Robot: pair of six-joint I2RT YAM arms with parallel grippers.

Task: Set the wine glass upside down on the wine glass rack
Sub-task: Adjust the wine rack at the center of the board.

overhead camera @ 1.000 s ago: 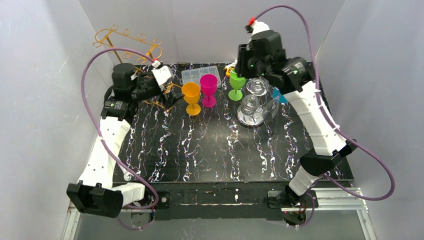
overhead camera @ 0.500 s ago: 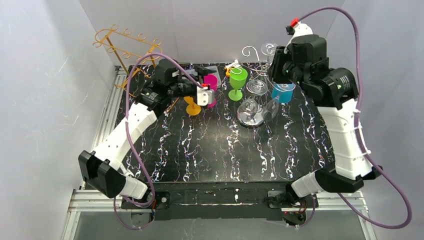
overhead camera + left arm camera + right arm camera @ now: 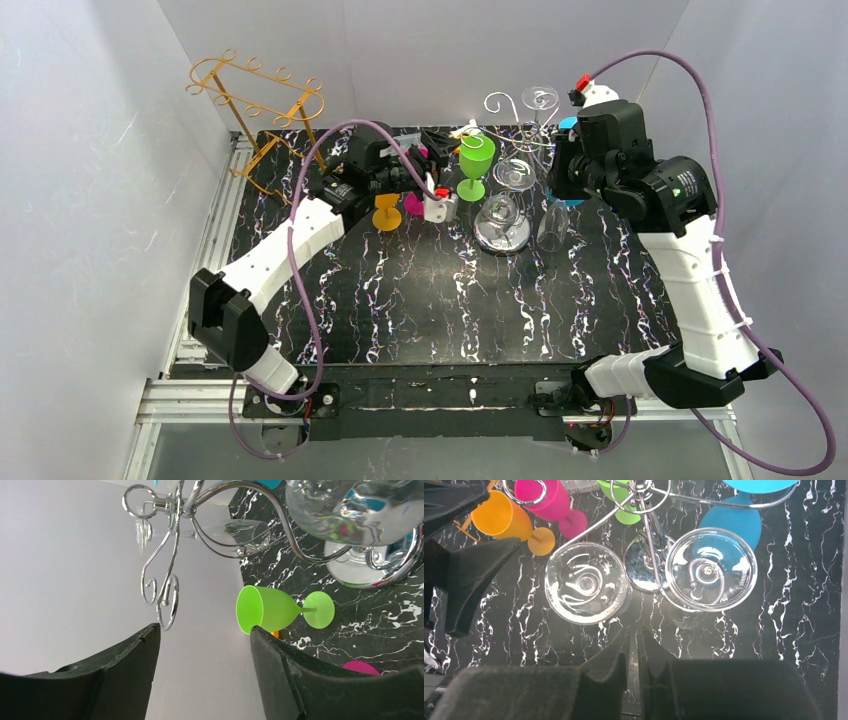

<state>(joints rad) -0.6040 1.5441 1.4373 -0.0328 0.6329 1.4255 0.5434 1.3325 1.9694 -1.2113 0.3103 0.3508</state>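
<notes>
Arms both reach toward the far side of the black, white-veined table. The left gripper lies on its side near 12 o'clock, its black jaws spread on nothing, facing a matte green glass. The right gripper points down at a slant near 1 o'clock over the curly chrome rack, its pads pressed almost together with nothing seen between them. Two clear hanging glasses are hooked there upside down. Another clear wine glass hangs upside down from the rack.
</notes>
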